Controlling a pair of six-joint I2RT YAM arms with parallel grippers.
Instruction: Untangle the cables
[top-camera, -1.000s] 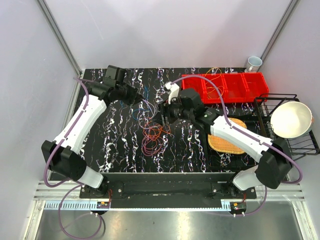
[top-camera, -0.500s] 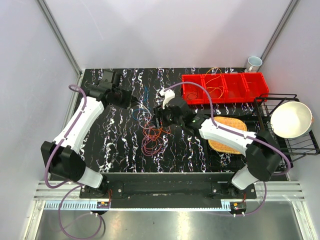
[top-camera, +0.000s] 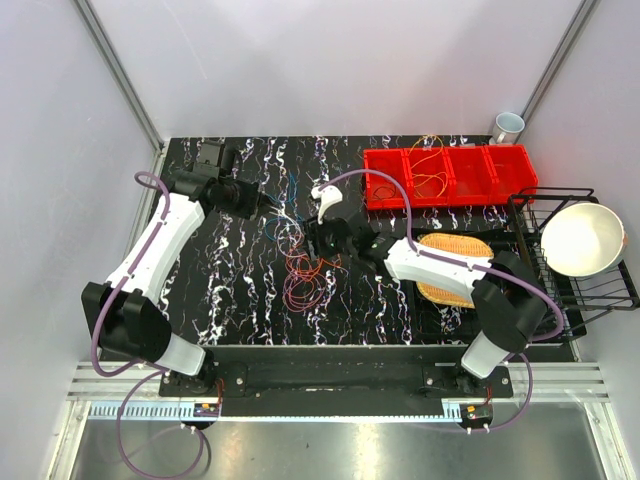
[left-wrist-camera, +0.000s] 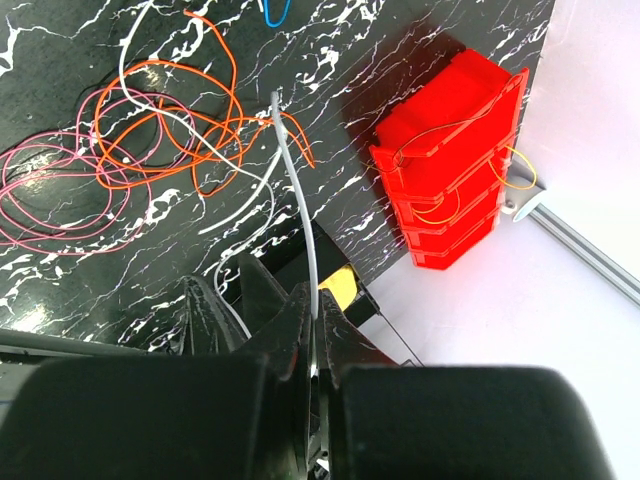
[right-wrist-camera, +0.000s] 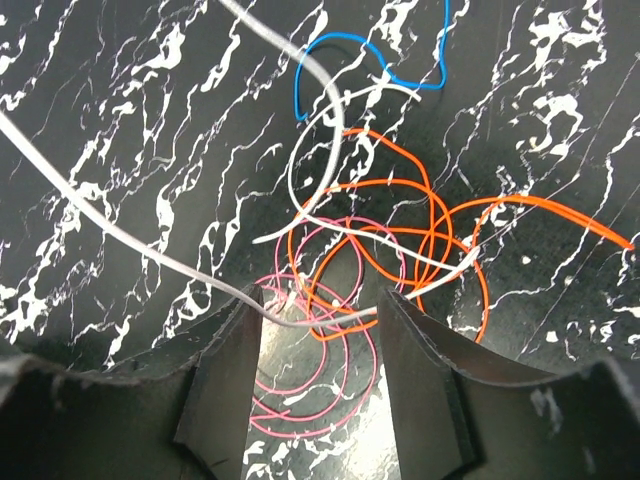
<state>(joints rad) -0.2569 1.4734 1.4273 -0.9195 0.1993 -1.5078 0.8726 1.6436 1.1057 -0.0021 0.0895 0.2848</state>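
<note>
White cable (left-wrist-camera: 297, 190) was pinched by the left gripper (left-wrist-camera: 312, 305); the right gripper (right-wrist-camera: 320, 300) stood spread, orange cable (right-wrist-camera: 560, 214) at one o'clock.

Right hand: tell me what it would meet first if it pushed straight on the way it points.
Most likely the white cable, which crosses the gap between the right hand's open fingers. The black marbled table lies close behind it. Depth is hard to judge from the wrist view.
</note>
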